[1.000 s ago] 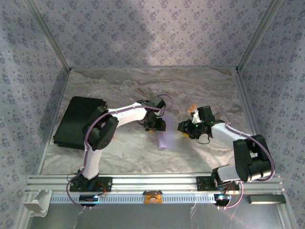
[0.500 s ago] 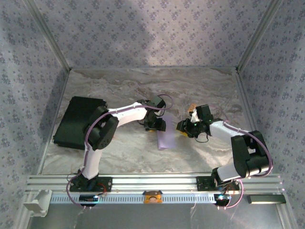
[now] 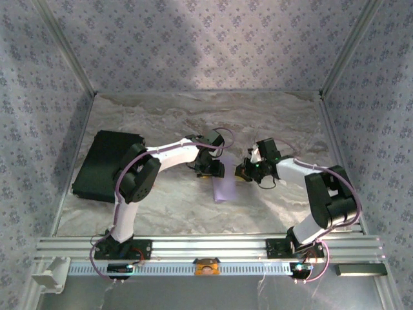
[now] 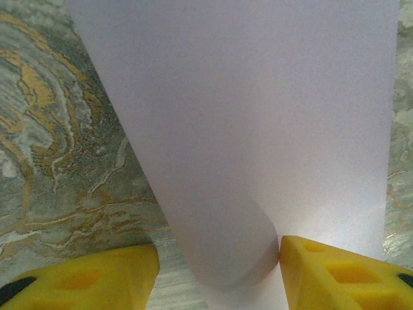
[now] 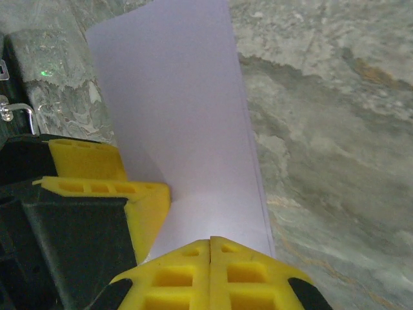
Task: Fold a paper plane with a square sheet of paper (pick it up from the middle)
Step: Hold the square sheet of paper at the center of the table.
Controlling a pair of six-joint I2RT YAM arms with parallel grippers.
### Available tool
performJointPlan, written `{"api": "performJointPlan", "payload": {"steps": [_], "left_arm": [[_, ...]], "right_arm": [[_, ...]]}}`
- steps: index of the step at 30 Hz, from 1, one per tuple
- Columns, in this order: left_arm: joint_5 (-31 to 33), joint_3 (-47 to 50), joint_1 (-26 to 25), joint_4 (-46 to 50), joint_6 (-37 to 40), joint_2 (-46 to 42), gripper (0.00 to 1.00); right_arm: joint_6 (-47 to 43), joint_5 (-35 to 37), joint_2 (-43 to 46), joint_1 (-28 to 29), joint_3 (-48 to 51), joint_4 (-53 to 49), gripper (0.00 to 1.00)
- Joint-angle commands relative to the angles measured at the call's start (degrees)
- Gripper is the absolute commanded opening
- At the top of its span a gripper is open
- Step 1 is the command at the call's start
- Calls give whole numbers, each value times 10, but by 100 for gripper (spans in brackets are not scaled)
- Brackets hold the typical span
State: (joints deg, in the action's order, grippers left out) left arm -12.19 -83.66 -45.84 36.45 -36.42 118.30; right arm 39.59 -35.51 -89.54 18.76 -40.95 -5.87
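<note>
Arms [image 3: 174, 152]: white links, black joints, lavender cables [image 3: 117, 183]; yellow fingers [image 5: 177, 274], rectangular recesses, black mounts.

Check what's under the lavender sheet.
The sheet lies on the marbled table, folded over itself. The surface beneath it is covered, so anything there cannot be seen.

Readable text: none in any view.
square sheet of paper [image 4: 258, 116]: plain pale lavender, no print on the faces that show.
wallpaper [image 3: 206, 45]: a small repeated flower motif, no letters or numbers.
black pad [image 3: 106, 165]: plain dark surface; any marking is too small to tell.
table [image 3: 277, 123]: marbled grey and tan veining, no writing.
aluminium rail [image 3: 213, 245]: bare metal with slots; the small parts mounted on it are too blurred to read.
</note>
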Motion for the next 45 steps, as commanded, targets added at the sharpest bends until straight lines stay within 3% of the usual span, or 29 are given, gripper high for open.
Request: {"api": "performJointPlan", "payload": {"steps": [1,14,23,38,41,45], "left_arm": [[10,22,-4,-69,16,69,56],[10,25,-4,-69,18,78,56],[9,27,-4,-71,15,73,56],[-7,88,17,-133,-29,-127,66],[-36,114,27,-162,-41,-150,62],[-114,156,39,-251,-72,-161,40]], "right_arm": [[1,-15,-27,8,-30,7,1],[-10,-27,-105,32,-76,2,1],[-31,24,-141,32,-43,-25,2],[-20,25,-123,38,-29,-26,2],[-16,20,-105,41,-28,-23,2],[-22,29,-112,40,-33,-33,2]]}}
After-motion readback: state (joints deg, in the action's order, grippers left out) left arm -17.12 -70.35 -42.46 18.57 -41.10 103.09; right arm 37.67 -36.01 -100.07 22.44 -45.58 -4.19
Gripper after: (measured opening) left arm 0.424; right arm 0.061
